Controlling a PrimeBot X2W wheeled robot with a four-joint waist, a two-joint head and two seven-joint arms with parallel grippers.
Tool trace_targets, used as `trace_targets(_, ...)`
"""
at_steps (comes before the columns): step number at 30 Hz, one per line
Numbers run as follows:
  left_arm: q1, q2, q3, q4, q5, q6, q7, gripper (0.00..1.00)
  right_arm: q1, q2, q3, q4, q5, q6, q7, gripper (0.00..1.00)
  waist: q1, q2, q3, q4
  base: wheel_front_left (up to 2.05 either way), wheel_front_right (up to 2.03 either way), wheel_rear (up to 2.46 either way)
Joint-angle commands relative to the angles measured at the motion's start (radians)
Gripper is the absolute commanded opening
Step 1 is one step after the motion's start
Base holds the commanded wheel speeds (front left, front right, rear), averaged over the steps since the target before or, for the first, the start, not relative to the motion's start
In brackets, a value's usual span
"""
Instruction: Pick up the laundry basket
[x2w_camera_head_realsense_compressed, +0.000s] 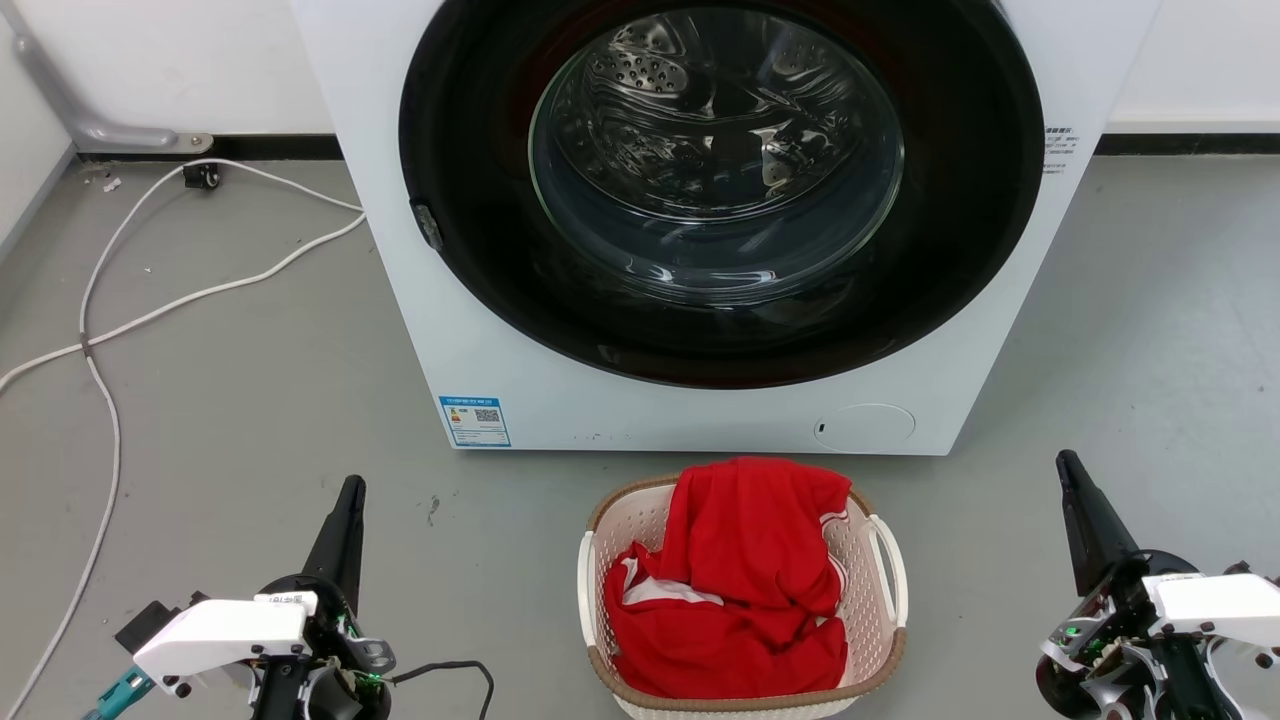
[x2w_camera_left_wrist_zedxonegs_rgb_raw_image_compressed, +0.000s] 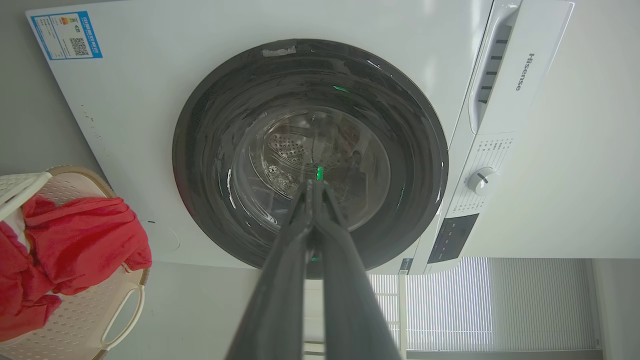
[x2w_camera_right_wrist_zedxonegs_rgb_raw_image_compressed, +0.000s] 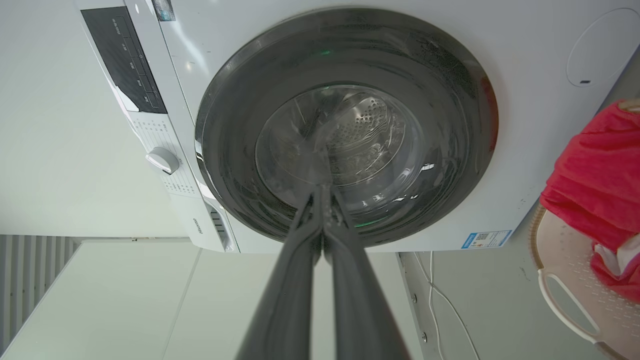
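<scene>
Over grey floor (x2w_camera_head_realsense_compressed: 250, 420), left claw (x2w_camera_head_realsense_compressed: 352, 488) and right claw (x2w_camera_head_realsense_compressed: 1066, 464) closed, empty.

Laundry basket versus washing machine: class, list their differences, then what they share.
The laundry basket is small and open-topped; the washing machine is bigger, its door shut. The basket holds red clothing; the machine's drum looks empty. The basket's rim is brown, the machine's door ring black. Both are pale-bodied, on the floor.
</scene>
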Motion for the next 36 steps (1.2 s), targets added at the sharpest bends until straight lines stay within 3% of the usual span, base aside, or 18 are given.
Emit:
trace_targets(1,-0.008,0.001,0.003,0.0,-0.002,-0.004,0.003,0.0,-0.011,0.004,-0.002,0.001,-0.003,0.0,0.003,0.0,0.0,-0.0001,0.0,0.0,0.0,0.0,0.0)
trace_targets(22,-0.008,0.001,0.003,-0.001,-0.002,-0.004,0.003,0.0,-0.011,0.005,-0.003,0.001,-0.005,0.0,0.005,0.0,0.0,-0.0001,0.0,0.0,0.0,0.0,0.0)
trace_targets(23,0.0,0.0,0.0,0.0,0.0,0.0,0.0,1.0,0.0,0.001,-0.002,0.0,-0.001,0.0,0.001,1.0,0.0,-0.0001,0.0,0.0,0.0,0.0,0.0)
trace_targets(30,0.021,-0.002,-0.012,-0.002,0.017,0.001,-0.023,1.0,0.024,0.003,0.007,0.013,-0.022,0.0,-0.021,1.0,0.0,-0.0001,0.001,0.0,0.0,0.0,0.0)
trace_targets(36,0.027,-0.002,-0.015,-0.036,0.13,0.002,-0.053,1.0,0.031,0.003,0.014,-0.022,-0.155,0.0,-0.05,1.0,0.0,-0.0001,0.003,-0.001,0.0,0.0,0.0)
